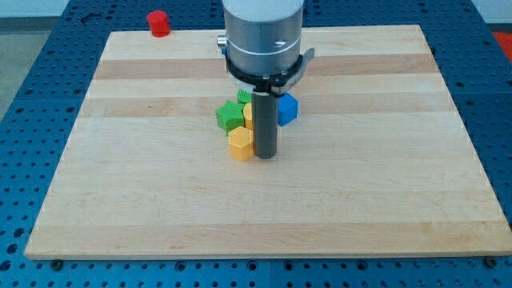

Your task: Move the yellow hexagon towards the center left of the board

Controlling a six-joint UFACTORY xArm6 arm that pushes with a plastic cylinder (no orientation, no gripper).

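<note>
Nearest the view's bottom sat the yellow hexagon (240, 144), close to the middle of the desk (120, 200), with my tip (266, 154) touching or just beside its right side. The end effector was only a bare rod, with nothing to open and nothing held. A leftward push looked risky: the green block (230, 118) pressed against the hexagon's top edge and might drag along or turn it off course. Another yellow block (249, 114) hid behind the rod, so I couldn't tell its shape. Further back were the blue block (287, 109), then the red block (158, 23), off the board
</note>
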